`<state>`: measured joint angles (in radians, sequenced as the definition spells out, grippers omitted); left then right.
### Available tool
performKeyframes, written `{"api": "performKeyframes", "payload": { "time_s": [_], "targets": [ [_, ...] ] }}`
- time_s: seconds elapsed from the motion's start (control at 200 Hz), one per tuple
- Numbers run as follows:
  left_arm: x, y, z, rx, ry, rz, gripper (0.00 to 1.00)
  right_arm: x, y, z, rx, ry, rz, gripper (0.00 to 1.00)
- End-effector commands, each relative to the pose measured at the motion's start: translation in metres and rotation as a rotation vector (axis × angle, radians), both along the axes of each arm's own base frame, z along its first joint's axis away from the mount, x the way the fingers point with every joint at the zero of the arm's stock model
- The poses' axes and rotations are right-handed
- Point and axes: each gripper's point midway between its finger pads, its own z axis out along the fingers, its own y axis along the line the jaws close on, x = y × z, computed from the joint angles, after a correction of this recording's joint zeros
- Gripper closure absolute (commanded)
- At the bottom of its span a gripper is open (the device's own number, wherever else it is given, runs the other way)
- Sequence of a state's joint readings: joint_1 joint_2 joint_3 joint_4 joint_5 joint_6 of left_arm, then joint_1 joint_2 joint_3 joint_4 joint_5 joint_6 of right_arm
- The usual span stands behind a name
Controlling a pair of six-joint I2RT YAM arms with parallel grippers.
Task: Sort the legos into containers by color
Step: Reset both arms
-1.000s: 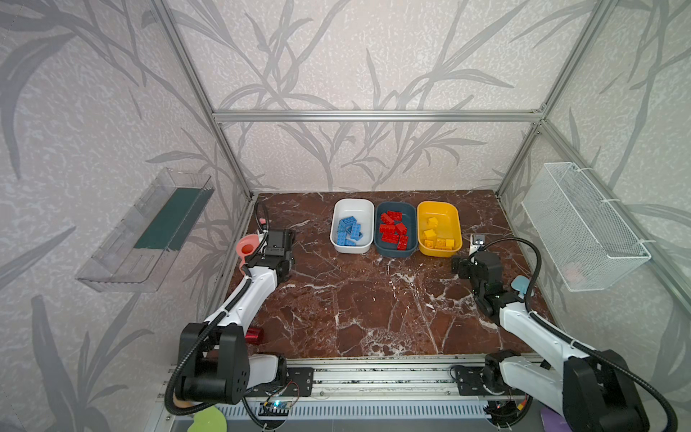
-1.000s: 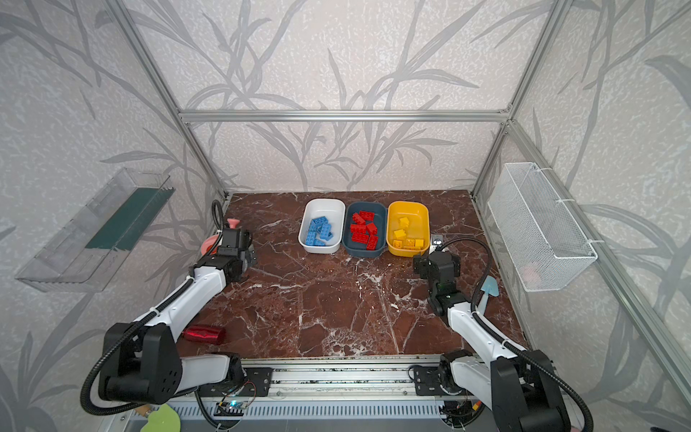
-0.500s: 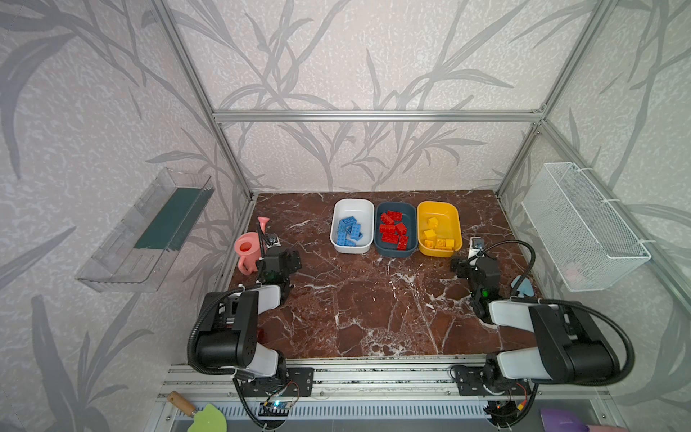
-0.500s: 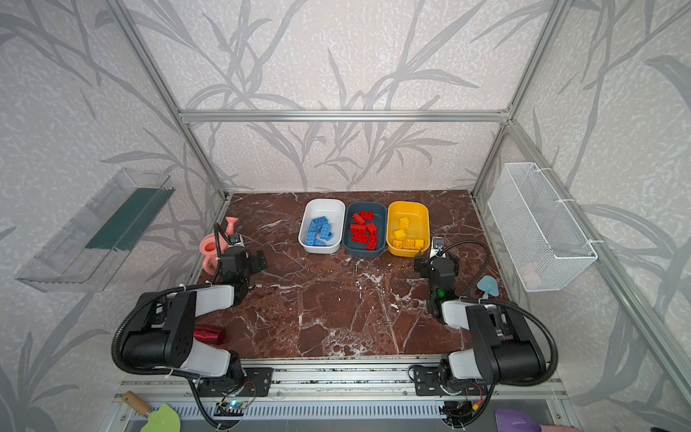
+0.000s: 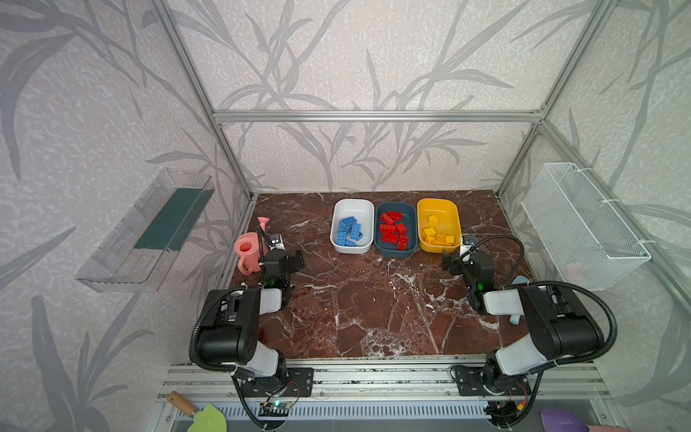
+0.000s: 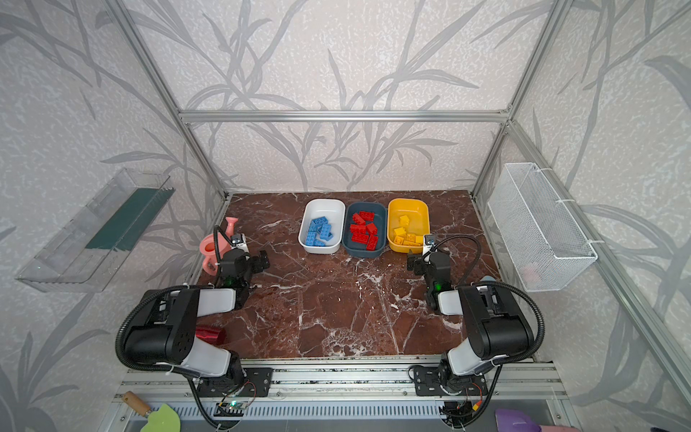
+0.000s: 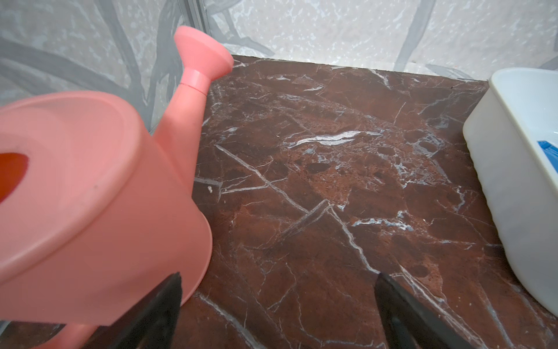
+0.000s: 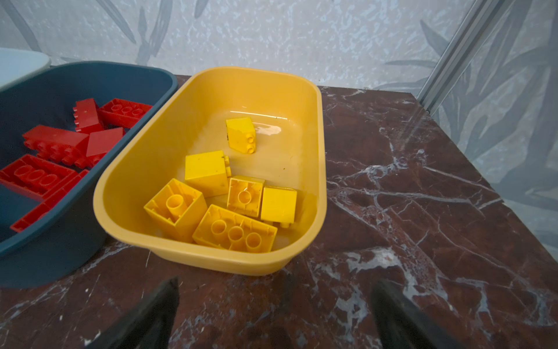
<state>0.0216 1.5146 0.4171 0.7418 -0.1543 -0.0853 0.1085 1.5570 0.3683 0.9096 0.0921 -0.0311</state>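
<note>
Along the marble tabletop's [image 5: 374,299] far edge, a white plastic tub [image 5: 353,201] holds blue bricks [image 5: 349,230], a teal tub [image 5: 396,205] red bricks [image 5: 392,230], a yellow tub [image 5: 437,201] yellow bricks [image 5: 437,236]: sorting seems finished. The left claw [image 7: 277,279] and right claw [image 8: 274,284] gape empty.

White tub [image 7: 495,181] partly out of frame

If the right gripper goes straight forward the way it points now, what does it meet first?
Probably the near wall of the yellow tub; the open right gripper points at it, but depth is unclear.
</note>
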Motion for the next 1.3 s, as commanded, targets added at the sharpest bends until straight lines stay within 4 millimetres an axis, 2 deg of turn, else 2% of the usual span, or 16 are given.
{"api": "performKeyframes", "payload": {
  "time_s": [0.0, 0.045, 0.245, 0.39, 0.525, 0.605, 0.67, 0.75, 0.79, 0.855, 0.925, 1.07, 1.15, 1.22, 1.294],
  "targets": [
    [0.004, -0.002, 0.006, 0.018, -0.024, -0.017, 0.01, 0.004, 0.011, 0.008, -0.004, -0.026, 0.068, 0.01],
    [0.004, -0.002, 0.007, 0.018, -0.026, -0.018, 0.01, 0.004, 0.018, 0.008, -0.004, -0.032, 0.108, 0.01],
    [0.004, -0.002, 0.007, 0.018, -0.026, -0.016, 0.01, 0.006, 0.016, 0.008, -0.001, -0.032, 0.098, 0.01],
    [0.002, -0.001, 0.007, 0.018, -0.031, -0.011, 0.01, -0.003, 0.018, 0.009, 0.003, -0.067, 0.115, 0.01],
    [-0.026, 0.014, 0.02, 0.014, -0.176, 0.096, 0.01, -0.033, 0.013, 0.02, 0.005, -0.219, 0.108, 0.01],
    [-0.041, 0.018, 0.025, 0.008, -0.271, 0.124, 0.01, -0.033, 0.027, 0.02, -0.006, -0.201, 0.19, 0.01],
    [-0.029, 0.01, 0.023, 0.019, -0.242, 0.068, 0.01, -0.031, 0.035, 0.02, -0.007, -0.205, 0.239, 0.01],
    [-0.005, -0.005, 0.007, 0.015, -0.048, -0.035, 0.01, -0.028, 0.035, 0.02, -0.007, -0.206, 0.239, 0.01],
    [0.009, -0.009, 0.008, 0.015, -0.018, -0.062, 0.01, -0.026, 0.035, 0.019, -0.008, -0.187, 0.235, 0.01],
    [0.002, 0.003, 0.007, 0.007, -0.037, 0.005, 0.01, -0.015, 0.034, 0.017, -0.007, -0.151, 0.224, 0.01],
    [0.003, 0.001, 0.007, 0.013, -0.032, -0.003, 0.01, -0.006, 0.027, 0.012, -0.005, -0.09, 0.177, 0.01],
    [0.003, 0.001, 0.008, 0.015, -0.032, -0.005, 0.01, -0.001, 0.026, 0.01, -0.004, -0.065, 0.162, 0.01],
    [0.003, -0.001, 0.008, 0.018, -0.031, -0.013, 0.01, -0.004, 0.022, 0.011, -0.004, -0.082, 0.142, 0.01],
    [0.001, -0.018, 0.01, 0.032, -0.052, -0.103, 0.01, -0.011, 0.016, 0.015, -0.003, -0.13, 0.111, 0.01],
    [-0.012, 0.001, 0.017, 0.028, -0.13, 0.018, 0.01, -0.018, 0.017, 0.018, -0.001, -0.166, 0.116, 0.01]
  ]
}}
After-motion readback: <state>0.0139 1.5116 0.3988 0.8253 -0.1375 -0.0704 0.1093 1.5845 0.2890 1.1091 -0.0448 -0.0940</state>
